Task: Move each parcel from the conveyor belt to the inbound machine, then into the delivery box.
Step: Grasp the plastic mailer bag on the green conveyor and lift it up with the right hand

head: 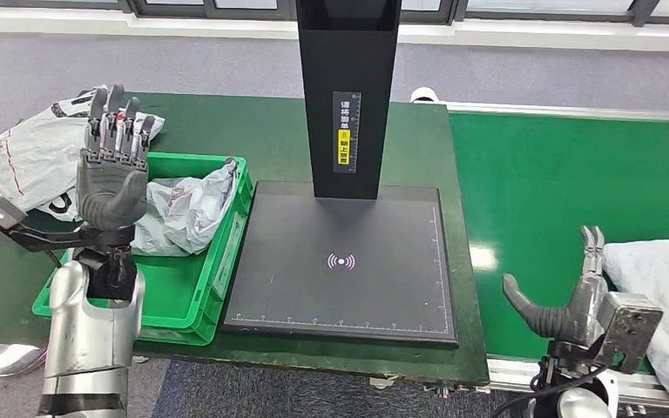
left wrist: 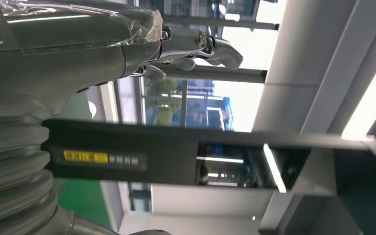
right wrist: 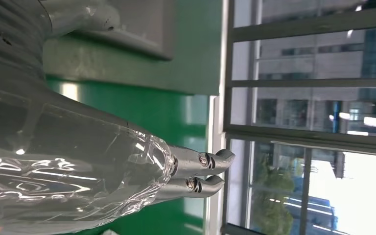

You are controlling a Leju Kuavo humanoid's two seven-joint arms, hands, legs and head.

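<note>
We reckon the parcel [head: 662,305] on the belt [head: 566,200] is soft & light, so we'd scoop mid-body w/ right hand [head: 566,300], both it & left hand [head: 115,165] spread, holding nothing.

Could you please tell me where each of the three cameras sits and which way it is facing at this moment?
Head view: high on the body, looking down at the inbound machine, green box and conveyor belt; the left hand and right hand show.
Left wrist view: behind the left hand, facing the machine's black column and windows.
Right wrist view: behind the right hand, facing across the belt to windows.
The head and left wrist views share the column's yellow label.
</note>
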